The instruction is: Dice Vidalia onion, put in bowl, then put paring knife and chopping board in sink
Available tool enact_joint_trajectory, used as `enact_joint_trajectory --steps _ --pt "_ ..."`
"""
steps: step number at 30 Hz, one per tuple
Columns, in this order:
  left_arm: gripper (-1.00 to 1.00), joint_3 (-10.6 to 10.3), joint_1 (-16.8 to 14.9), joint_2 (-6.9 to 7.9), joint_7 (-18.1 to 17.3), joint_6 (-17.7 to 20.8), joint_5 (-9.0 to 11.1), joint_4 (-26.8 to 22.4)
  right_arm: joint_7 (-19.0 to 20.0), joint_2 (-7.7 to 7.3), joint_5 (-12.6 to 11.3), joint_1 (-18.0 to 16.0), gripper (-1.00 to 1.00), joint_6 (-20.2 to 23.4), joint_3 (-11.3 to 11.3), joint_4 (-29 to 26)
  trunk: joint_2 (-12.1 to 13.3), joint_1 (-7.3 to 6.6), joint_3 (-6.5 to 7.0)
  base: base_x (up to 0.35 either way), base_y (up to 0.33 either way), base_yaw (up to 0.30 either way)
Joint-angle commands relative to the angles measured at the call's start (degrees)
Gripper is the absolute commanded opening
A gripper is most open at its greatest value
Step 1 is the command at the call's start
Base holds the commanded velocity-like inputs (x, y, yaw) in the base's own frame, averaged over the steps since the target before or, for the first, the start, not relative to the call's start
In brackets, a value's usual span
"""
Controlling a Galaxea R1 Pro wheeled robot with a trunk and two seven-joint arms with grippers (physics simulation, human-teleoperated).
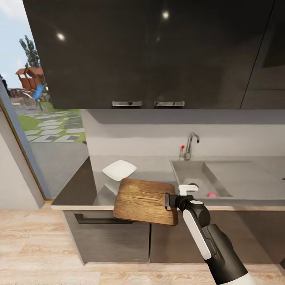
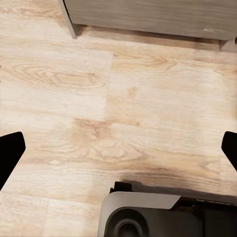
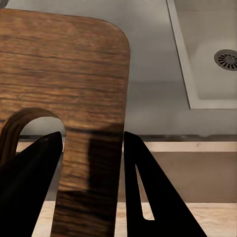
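The right gripper [image 1: 169, 201] is gripping the chopping board [image 1: 144, 200] by the strip of wood at its slot-handle end, and in the right wrist view its two dark fingers [image 3: 143, 192] are closing on either side of that strip, one of them reaching through the oval slot. The board is hanging roughly level just left of the sink [image 1: 190, 172], with its near edge overhanging the front lip of the countertop [image 1: 154, 168]; whether its far part is touching the counter I cannot tell. The white square bowl [image 1: 119, 170] is sitting on the counter further left of the sink, just behind the board's far corner, and the Vidalia onion [image 1: 212, 194] is lying in the sink basin, near its front wall. No paring knife is identifiable in these pictures. The step in hand appears to be setting the board down flat as a cutting surface. To do it well, the arm should be carrying the board away from the counter's edge until its whole footprint is over the grey surface, keeping it level, steering clear of the bowl, and leaving it close to the sink. The jaws should open only once the board is lying fully supported. The left gripper [image 2: 118, 150] is hanging over the wooden floor [image 2: 118, 98], its fingertips spread wide and holding nothing.
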Motion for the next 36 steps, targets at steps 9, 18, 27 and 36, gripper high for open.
enact_joint_trajectory --steps 9,18,27,36 --pt "1.0 0.13 0.01 0.03 -0.17 -0.07 0.15 -0.07 -0.58 -0.15 -0.54 -0.07 -1.0 0.1 1.02 -0.06 -0.13 0.04 -0.33 0.0 0.0 0.059" --pt "1.0 0.13 0.01 0.02 -0.16 -0.07 0.15 -0.07 -0.58 -0.61 -0.54 -0.07 -1.0 0.02 0.95 -0.04 -0.13 0.04 -0.34 0.0 0.0 0.002" --pt "1.0 0.13 0.01 0.04 -0.16 -0.07 0.15 -0.07 -0.58 -0.63 -0.48 -0.07 -1.0 -0.01 0.95 -0.04 -0.13 0.04 -0.34 0.0 0.0 0.0" --pt "1.0 0.13 0.01 0.05 -0.19 -0.07 0.15 -0.07 -0.58 -0.62 -0.46 -0.07 -1.0 0.01 0.95 -0.04 -0.13 0.04 -0.34 0.0 0.0 0.0"
